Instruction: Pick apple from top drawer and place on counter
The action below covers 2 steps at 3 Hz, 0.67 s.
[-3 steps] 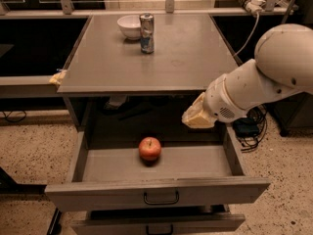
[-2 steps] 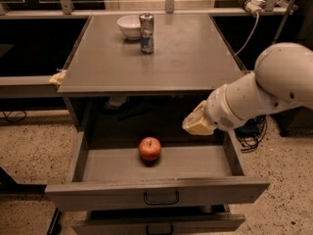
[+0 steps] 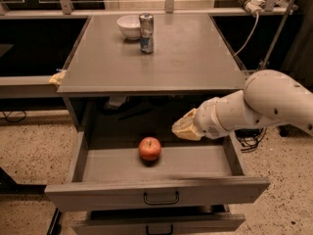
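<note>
The red apple (image 3: 149, 148) lies on the floor of the open top drawer (image 3: 156, 194), a little left of its middle. The gripper (image 3: 182, 128), with pale yellowish fingers, hangs over the drawer's right half, just right of the apple and slightly above it, not touching it. The white arm reaches in from the right. The grey counter (image 3: 156, 53) is the cabinet's top, above the drawer.
A white bowl (image 3: 129, 26) and a drink can (image 3: 146, 33) stand at the counter's back left. The lower drawer (image 3: 156, 225) is below the top one. Cables and a power strip (image 3: 249, 5) are at the back right. A yellow rag (image 3: 57, 77) lies at the left.
The arm has lowered and reached left, bringing the gripper deeper over the drawer and closer to the apple. The apple has not moved.
</note>
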Motion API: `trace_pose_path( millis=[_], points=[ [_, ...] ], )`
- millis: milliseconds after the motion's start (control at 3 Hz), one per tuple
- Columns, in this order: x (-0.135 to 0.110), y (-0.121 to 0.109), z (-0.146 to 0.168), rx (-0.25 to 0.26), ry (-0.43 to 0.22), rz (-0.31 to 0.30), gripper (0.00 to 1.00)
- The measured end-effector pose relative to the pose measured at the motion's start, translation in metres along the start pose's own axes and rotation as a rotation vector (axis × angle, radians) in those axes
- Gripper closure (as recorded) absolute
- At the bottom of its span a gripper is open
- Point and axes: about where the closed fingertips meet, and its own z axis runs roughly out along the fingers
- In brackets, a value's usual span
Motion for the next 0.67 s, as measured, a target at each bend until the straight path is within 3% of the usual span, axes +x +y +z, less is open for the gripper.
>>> trace_pose_path(
  millis=[333, 667],
  points=[
    [-0.005, 0.001, 0.024, -0.03, -0.058, -0.013, 0.59],
    [-0.012, 0.006, 0.048, -0.074, -0.091, -0.036, 0.47]
  ],
)
